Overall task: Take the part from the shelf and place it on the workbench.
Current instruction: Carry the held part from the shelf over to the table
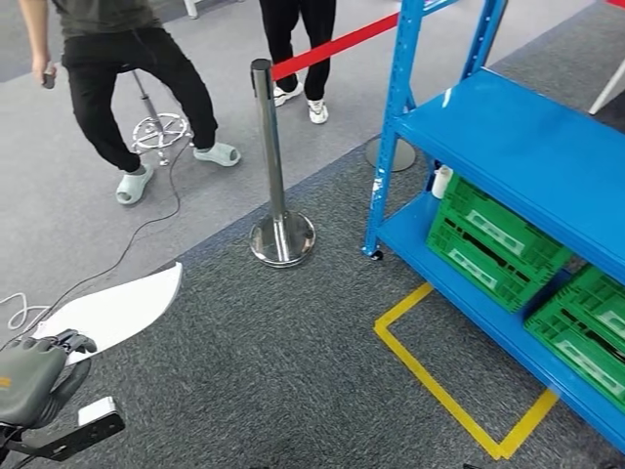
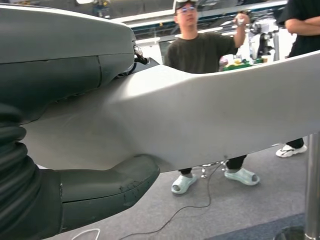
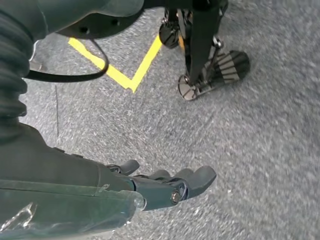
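Carpet, grey and coarse, surrounds the blue steel shelf (image 1: 516, 147) in the head view; the left hand (image 1: 37, 376) grips a smooth, curved white part (image 1: 118, 308). Left wrist view: thumb and fingers clamp the part (image 2: 211, 115). Right wrist view: the right hand (image 3: 166, 185) hangs with fingers extended, empty.

Blue shelf, green crates, white part over grey floor
The shelf (image 1: 516, 147) is showing bright blue, its crates (image 1: 490, 239) green with pale labels; yellow tape (image 1: 442, 391) is edging dark speckled carpet (image 1: 295, 362); the grey left hand (image 1: 37, 376) is gripping the plain white part (image 1: 118, 308)
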You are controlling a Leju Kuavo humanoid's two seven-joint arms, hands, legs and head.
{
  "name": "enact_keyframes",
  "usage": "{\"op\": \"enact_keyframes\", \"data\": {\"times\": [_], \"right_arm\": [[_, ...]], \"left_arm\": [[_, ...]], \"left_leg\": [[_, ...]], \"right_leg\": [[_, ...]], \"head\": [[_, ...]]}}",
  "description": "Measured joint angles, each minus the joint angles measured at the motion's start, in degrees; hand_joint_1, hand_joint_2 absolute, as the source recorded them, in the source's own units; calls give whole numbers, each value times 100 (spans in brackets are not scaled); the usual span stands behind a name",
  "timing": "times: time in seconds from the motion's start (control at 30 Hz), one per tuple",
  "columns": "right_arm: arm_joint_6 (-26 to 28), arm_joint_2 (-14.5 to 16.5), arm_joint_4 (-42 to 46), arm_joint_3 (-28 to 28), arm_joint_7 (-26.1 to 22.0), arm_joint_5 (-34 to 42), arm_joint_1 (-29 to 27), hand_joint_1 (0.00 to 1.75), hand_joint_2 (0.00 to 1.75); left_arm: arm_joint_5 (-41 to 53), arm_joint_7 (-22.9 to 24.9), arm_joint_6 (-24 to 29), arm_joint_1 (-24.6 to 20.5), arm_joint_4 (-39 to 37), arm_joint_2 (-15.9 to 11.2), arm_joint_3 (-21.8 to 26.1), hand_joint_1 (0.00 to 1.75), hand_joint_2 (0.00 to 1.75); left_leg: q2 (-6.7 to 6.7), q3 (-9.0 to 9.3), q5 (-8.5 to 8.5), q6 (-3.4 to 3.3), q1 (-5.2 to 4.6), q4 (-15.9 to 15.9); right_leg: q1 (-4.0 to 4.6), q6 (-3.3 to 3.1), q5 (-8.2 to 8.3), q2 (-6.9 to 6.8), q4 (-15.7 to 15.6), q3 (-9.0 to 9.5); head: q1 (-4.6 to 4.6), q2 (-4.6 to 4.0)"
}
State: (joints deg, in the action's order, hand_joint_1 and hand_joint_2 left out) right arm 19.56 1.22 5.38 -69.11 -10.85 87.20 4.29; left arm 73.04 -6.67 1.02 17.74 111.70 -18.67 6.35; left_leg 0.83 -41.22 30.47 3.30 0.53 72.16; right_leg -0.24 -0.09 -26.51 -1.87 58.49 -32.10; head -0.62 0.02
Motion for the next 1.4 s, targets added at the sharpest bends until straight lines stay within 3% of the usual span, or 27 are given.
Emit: {"op": "enact_keyframes", "data": {"times": [0.03,0.1,0.17,0.23,0.3,0.33,0.4,0.43,0.47,0.5,0.53,0.57,0.63,0.7,0.8,0.83,0.87,0.9,0.97,1.03,1.07,1.13,1.2,1.27,1.33,1.4], "right_arm": [[-4,1,0,0,1,0,5,0,175],[-11,1,0,0,1,1,17,0,175],[-13,1,0,0,1,1,28,0,175],[-13,1,0,0,1,1,33,0,175],[-14,2,0,0,0,1,36,0,175],[-15,3,0,-1,0,1,35,0,175],[-16,5,0,-2,1,1,26,0,175],[-16,7,0,-4,1,1,19,0,175],[-15,7,0,-6,1,1,12,0,175],[-13,7,0,-8,1,1,7,0,175],[-12,7,0,-10,1,1,6,0,175],[-12,7,0,-15,1,1,6,0,175],[-12,11,0,-27,1,1,14,0,175],[-13,16,0,-36,1,1,19,0,175],[-13,17,0,-39,2,1,23,0,175],[-13,17,0,-41,3,1,25,0,175],[-7,16,-1,-46,3,1,30,0,175],[1,14,-1,-53,4,1,32,0,175],[16,10,-4,-66,3,1,25,0,175],[17,9,-7,-77,4,1,11,0,175],[16,9,-8,-81,4,1,10,0,175],[15,9,-9,-85,4,1,21,0,175],[15,9,-9,-87,3,1,32,0,175],[16,9,-9,-88,2,1,37,0,175],[16,9,-9,-89,3,1,45,0,175],[15,9,-9,-90,2,1,55,0,175]], "left_arm": [[6,4,46,-6,2,25,-14,175,175],[30,18,141,-40,8,80,-33,175,175],[50,28,191,-81,15,129,-54,175,175],[58,34,202,-95,18,170,-66,175,175],[64,42,222,-99,27,203,-69,175,175],[67,44,234,-111,32,222,-72,175,175],[83,54,250,-136,36,273,-82,175,175],[93,62,249,-144,36,298,-88,175,175],[102,71,248,-146,35,321,-93,175,175],[108,82,245,-147,35,343,-96,175,175],[114,90,242,-149,36,361,-97,175,175],[123,95,236,-152,36,375,-97,175,175],[171,99,225,-161,36,387,-95,175,175],[217,99,221,-170,36,383,-92,175,175],[257,99,227,-171,36,372,-92,175,175],[280,99,238,-169,36,362,-89,175,175],[309,99,249,-168,37,350,-65,175,175],[334,99,259,-173,38,337,-37,175,175],[356,99,255,-182,40,325,15,175,175],[342,98,234,-171,40,322,22,175,175],[323,92,213,-163,40,321,23,175,175],[253,70,141,-157,40,310,26,175,175],[188,42,82,-165,42,285,34,175,175],[158,23,61,-163,45,262,47,175,175],[144,15,51,-142,48,247,64,175,175],[140,13,49,-135,53,234,85,175,175]], "left_leg": [[-32,154,-167,-10,-1,-271],[-274,606,-490,-46,-23,-1070],[-450,847,-595,-96,-50,-1534],[-364,840,-595,-155,-63,-1584],[-260,835,-620,-223,-48,-1601],[-207,837,-634,-257,-35,-1610],[-100,832,-641,-297,-24,-1613],[-40,830,-641,-303,-24,-1612],[22,830,-641,-305,-24,-1611],[86,834,-641,-303,-20,-1610],[154,839,-641,-293,-11,-1606],[222,846,-640,-276,0,-1602],[343,837,-634,-214,0,-1573],[402,817,-628,-172,-13,-1542],[426,801,-639,-152,-10,-1542],[448,791,-650,-133,-5,-1560],[389,756,-619,-99,-1,-1519],[299,667,-522,-62,2,-1368],[66,322,-156,-12,3,-679],[13,-31,99,-9,3,5],[9,-82,74,-18,2,98],[-51,161,-244,-55,-8,-361],[-291,579,-547,-107,-47,-1117],[-422,760,-620,-151,-85,-1480],[-309,756,-631,-203,-84,-1535],[-201,772,-656,-266,-57,-1571]], "right_leg": [[2,6,-4,-58,0,7],[25,39,-26,-158,10,29],[65,90,-52,-246,14,51],[75,141,-65,-348,-2,73],[50,205,-162,-250,108,35],[38,234,-296,-126,329,-63],[23,267,-663,116,1081,-420],[22,275,-800,156,1453,-607],[21,281,-836,169,1661,-725],[17,283,-763,174,1660,-746],[6,285,-583,191,1416,-647],[-15,294,-357,250,1022,-467],[-71,321,-75,490,300,-132],[-98,321,-54,649,77,-37],[-92,275,-44,601,78,-39],[-82,246,-45,568,87,-40],[-72,187,-37,495,87,-33],[-57,123,-31,412,85,-28],[-34,25,-19,234,72,-21],[-9,2,-30,102,73,-27],[1,-4,-36,38,74,-27],[13,0,-52,-80,74,-9],[36,36,-84,-175,85,11],[63,90,-111,-265,87,32],[64,148,-128,-358,65,57],[48,210,-256,-205,229,0]], "head": [[0,0],[-4,0],[3,0],[14,0],[26,0],[35,0],[57,0],[61,0],[62,0],[62,0],[62,0],[63,0],[73,0],[84,0],[76,0],[71,0],[55,0],[36,0],[8,0],[2,0],[2,0],[2,0],[-6,0],[-6,0],[2,0],[13,0]]}}
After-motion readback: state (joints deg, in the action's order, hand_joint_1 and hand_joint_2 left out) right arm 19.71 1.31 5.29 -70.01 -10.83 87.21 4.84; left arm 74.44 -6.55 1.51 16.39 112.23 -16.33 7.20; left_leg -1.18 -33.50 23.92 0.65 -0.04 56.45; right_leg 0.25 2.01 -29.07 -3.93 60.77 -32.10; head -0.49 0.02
